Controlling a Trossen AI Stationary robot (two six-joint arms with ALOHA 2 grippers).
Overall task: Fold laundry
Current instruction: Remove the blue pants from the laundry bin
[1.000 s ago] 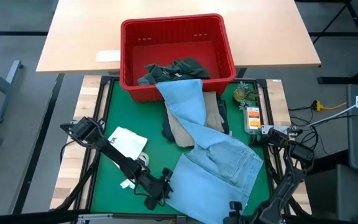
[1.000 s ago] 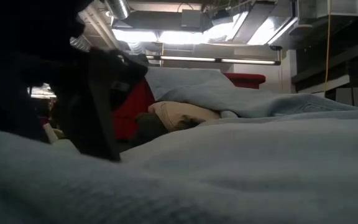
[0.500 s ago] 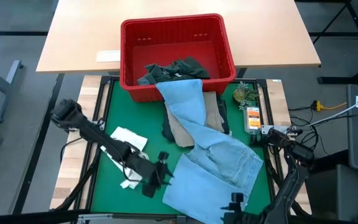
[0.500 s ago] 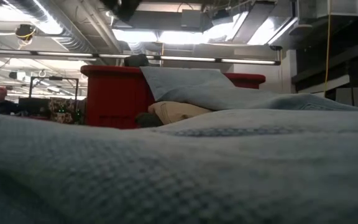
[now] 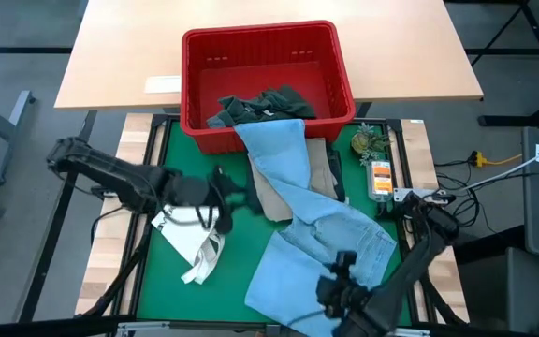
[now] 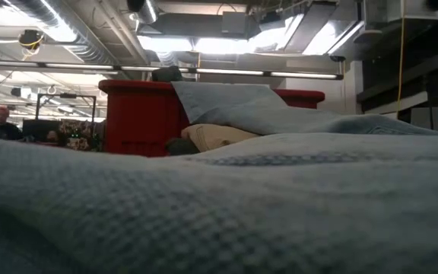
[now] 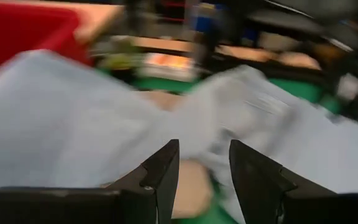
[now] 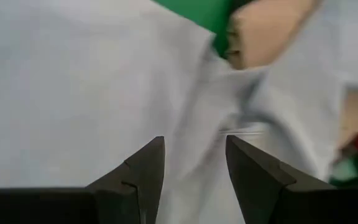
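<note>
Whereas the left gripper (image 5: 241, 198) was earlier near the front edge, it is now raised beside the light blue jeans (image 5: 321, 239) (fingers apart, empty); the right gripper (image 5: 337, 271) is likewise parted above them.

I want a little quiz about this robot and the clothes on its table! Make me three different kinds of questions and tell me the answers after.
1. True or false: the light blue jeans hang partly over the front wall of the red basket.
2. Which thing lies on the green mat under the left end effector? A) the white bag B) a plant C) a shoe
3. Fill in: inside the basket sits a dark ______ cloth.

Key
1. True: one leg drapes over the wall and runs down onto the mat.
2. A
3. green-grey

Both end effectors, the right one included, are open and hold nothing.
</note>
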